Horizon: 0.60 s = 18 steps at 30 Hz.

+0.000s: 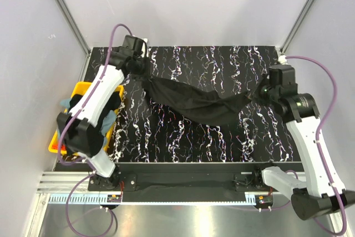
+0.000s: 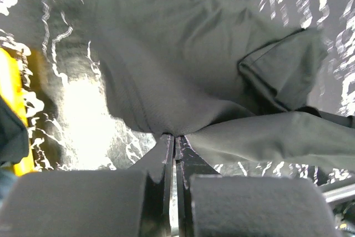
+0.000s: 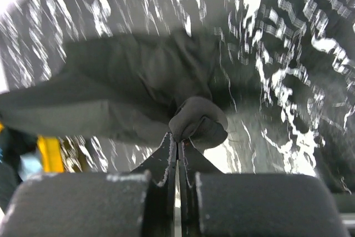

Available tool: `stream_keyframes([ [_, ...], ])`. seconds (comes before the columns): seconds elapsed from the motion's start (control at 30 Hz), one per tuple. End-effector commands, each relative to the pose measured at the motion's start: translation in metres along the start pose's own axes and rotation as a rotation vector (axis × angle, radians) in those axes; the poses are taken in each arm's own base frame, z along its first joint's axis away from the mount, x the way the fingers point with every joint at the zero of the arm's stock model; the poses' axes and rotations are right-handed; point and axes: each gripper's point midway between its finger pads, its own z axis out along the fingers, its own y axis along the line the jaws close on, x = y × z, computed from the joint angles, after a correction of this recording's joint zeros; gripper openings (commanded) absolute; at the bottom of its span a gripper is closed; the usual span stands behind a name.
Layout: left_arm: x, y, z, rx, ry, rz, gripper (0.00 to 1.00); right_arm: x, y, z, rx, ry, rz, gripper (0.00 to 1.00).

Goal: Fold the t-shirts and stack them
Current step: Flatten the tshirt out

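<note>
1. Shirt (image 1: pixel 199 105): I see one plain black shirt strung between the two grippers above the table (image 1: pixel 166 142). It runs from the far left across to the middle right.
2. Left gripper (image 1: pixel 141 74): It sits over the far left corner of the table. In its wrist view the jaws are pressed together, with a fold of the shirt pinched between the tips. Cloth fans out from the pinch to both sides.
3. Right gripper (image 1: pixel 255 96): It sits over the right part of the table, nearer the arm bases than the left gripper. In its wrist view the jaws are fully closed, with a small bunched knot of the shirt clamped at the tips.
4. Shirt shape: The cloth is narrow at each grip and widest in the middle, where it sags toward the near edge. In the left wrist view a seamed edge shows to the right of the pinch. I cannot tell whether it is a sleeve or a hem. I also cannot tell whether the lowest part of the sag touches the table.
5. Bin (image 1: pixel 82 87): A yellow bin stands at the left edge of the table, beside the left arm and well apart from the shirt. The arm covers much of it. Grey-blue cloth (image 1: pixel 108 119) and darker cloth lie in it. I cannot tell how many pieces there are.
6. Table surface: It is black with white veining. The right wrist view is blurred, so I report no finer detail.
</note>
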Motion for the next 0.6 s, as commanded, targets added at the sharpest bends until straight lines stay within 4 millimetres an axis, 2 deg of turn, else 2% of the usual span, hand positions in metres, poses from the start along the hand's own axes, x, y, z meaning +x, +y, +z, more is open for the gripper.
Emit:
stream_keyframes([
  [0.0, 0.012, 0.004, 0.032, 0.019, 0.095, 0.026, 0.00, 0.032, -0.003, 0.005, -0.034, 0.143, -0.083, 0.00],
  [0.03, 0.017, 0.005, 0.051, 0.019, 0.141, 0.030, 0.00, 0.032, -0.007, 0.007, -0.018, 0.133, -0.079, 0.00],
  [0.1, 0.007, -0.005, 0.065, 0.058, 0.149, 0.033, 0.00, 0.033, -0.015, 0.012, 0.016, 0.116, -0.075, 0.00],
  [0.13, 0.012, -0.004, 0.088, 0.060, 0.195, 0.028, 0.00, 0.034, -0.016, 0.013, 0.019, 0.114, -0.074, 0.00],
  [0.17, 0.001, -0.011, 0.093, 0.090, 0.183, 0.029, 0.00, 0.036, -0.018, 0.017, 0.023, 0.117, -0.073, 0.00],
  [0.2, -0.001, -0.012, 0.103, 0.094, 0.190, 0.026, 0.01, 0.037, -0.018, 0.018, 0.022, 0.118, -0.069, 0.00],
  [0.23, 0.007, -0.010, 0.127, 0.090, 0.235, 0.020, 0.02, 0.038, -0.017, 0.020, 0.014, 0.120, -0.069, 0.00],
  [0.27, -0.003, -0.016, 0.133, 0.115, 0.221, 0.021, 0.09, 0.040, -0.017, 0.025, 0.006, 0.117, -0.066, 0.00],
  [0.3, -0.003, -0.018, 0.143, 0.122, 0.231, 0.020, 0.15, 0.040, -0.017, 0.027, 0.003, 0.113, -0.060, 0.00],
  [0.33, 0.005, -0.016, 0.163, 0.128, 0.266, 0.022, 0.21, 0.041, -0.017, 0.030, 0.005, 0.116, -0.059, 0.00],
  [0.37, -0.006, -0.024, 0.165, 0.169, 0.245, 0.031, 0.36, 0.041, -0.016, 0.033, 0.002, 0.112, -0.059, 0.00],
  [0.4, -0.007, -0.025, 0.169, 0.181, 0.244, 0.049, 0.46, 0.043, -0.016, 0.036, 0.005, 0.125, -0.060, 0.00],
  [0.47, -0.014, -0.026, 0.163, 0.173, 0.214, 0.076, 0.60, 0.043, -0.014, 0.043, 0.001, 0.136, -0.065, 0.00],
  [0.57, -0.015, -0.014, 0.150, 0.121, 0.158, 0.102, 0.63, 0.044, -0.013, 0.050, 0.003, 0.144, -0.068, 0.00],
])
